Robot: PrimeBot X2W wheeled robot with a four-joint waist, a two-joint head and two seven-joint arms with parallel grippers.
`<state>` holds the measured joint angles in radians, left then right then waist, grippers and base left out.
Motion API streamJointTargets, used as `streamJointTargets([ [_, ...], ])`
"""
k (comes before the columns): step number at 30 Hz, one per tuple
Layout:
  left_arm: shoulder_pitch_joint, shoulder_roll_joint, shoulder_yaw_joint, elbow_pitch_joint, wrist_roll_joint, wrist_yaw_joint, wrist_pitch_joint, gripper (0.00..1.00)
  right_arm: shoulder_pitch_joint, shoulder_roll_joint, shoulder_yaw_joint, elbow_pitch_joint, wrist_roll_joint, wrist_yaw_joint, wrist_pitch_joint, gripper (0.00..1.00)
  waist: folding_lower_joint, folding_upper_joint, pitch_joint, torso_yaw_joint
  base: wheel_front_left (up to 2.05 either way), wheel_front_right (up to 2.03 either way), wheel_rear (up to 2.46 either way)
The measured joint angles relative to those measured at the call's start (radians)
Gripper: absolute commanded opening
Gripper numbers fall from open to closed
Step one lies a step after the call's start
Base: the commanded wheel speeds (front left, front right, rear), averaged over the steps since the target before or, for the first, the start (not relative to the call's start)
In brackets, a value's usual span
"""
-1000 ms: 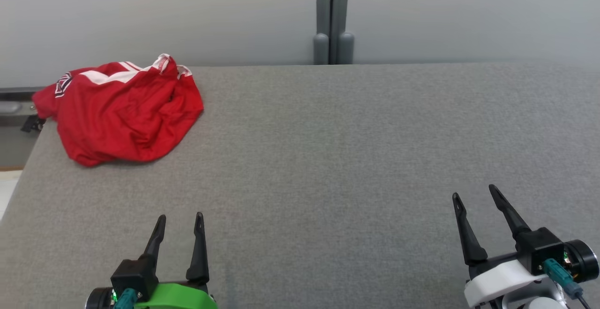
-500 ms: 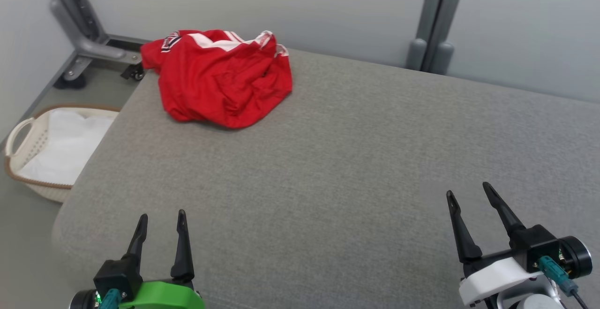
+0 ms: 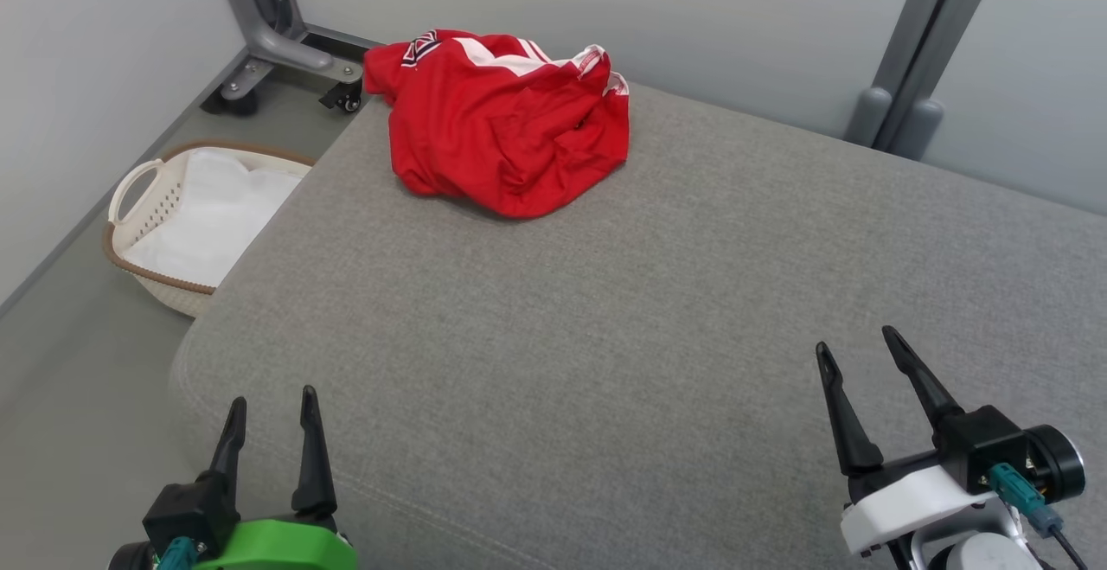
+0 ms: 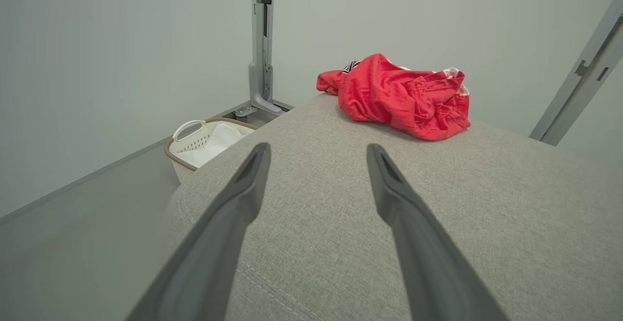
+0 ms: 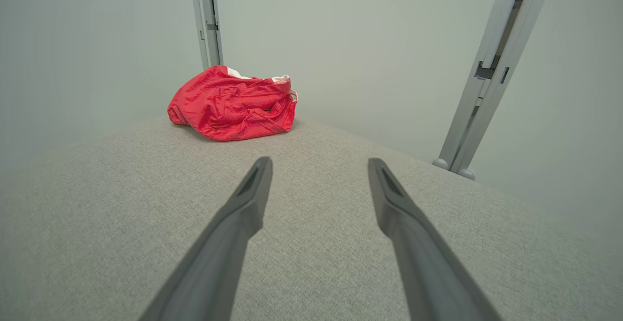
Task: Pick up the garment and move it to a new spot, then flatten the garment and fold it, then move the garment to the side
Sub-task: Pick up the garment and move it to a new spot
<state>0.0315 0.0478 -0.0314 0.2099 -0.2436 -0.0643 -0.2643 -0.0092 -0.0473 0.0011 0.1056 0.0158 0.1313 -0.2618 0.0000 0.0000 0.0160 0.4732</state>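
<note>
A crumpled red garment (image 3: 506,124) with white stripes lies bunched at the far left corner of the grey padded table (image 3: 657,293). It also shows far ahead as the garment (image 4: 399,97) in the left wrist view and the garment (image 5: 233,104) in the right wrist view. My left gripper (image 3: 270,401) hovers open over the table's near left edge, nothing between its fingers. My right gripper (image 3: 856,341) stands open at the near right, also empty. Both are far from the garment. The left gripper (image 4: 316,150) and right gripper (image 5: 319,162) point along the table toward it.
A cream laundry basket (image 3: 138,207) holding white cloth sits on the floor left of the table. A grey wheeled frame leg (image 3: 277,42) stands behind it. Another grey post (image 3: 925,60) rises behind the table's far right. Pale walls enclose the space.
The head camera has turned left, so the basket and floor have come into view and the garment sits nearer the picture's middle. Both grippers stay open.
</note>
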Motion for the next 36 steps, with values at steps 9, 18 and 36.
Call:
streamJointTargets([
  [9, -0.062, 0.000, 0.112, -0.056, 0.012, 0.020, 0.000, 1.00, -0.009, 0.000, -0.021, -0.020, -0.011, 0.000, 0.000, 1.00, 0.0000, 0.0000, 0.036, -0.035, 0.00, 0.00, 0.00],
  [18, -0.417, 0.107, 0.204, -0.034, 0.063, -0.012, -0.001, 1.00, -0.083, 0.000, -0.011, -0.045, -0.070, 0.000, 0.000, 1.00, 0.0000, 0.0000, 0.125, -0.085, 0.00, 0.00, 0.00],
  [36, -0.937, 0.251, 0.063, 0.512, -0.074, -0.065, 0.124, 1.00, -0.209, -0.001, 0.014, -0.086, -0.150, 0.000, 0.000, 1.00, 0.0000, 0.0001, 0.387, -0.259, 0.00, 0.00, 0.00],
])
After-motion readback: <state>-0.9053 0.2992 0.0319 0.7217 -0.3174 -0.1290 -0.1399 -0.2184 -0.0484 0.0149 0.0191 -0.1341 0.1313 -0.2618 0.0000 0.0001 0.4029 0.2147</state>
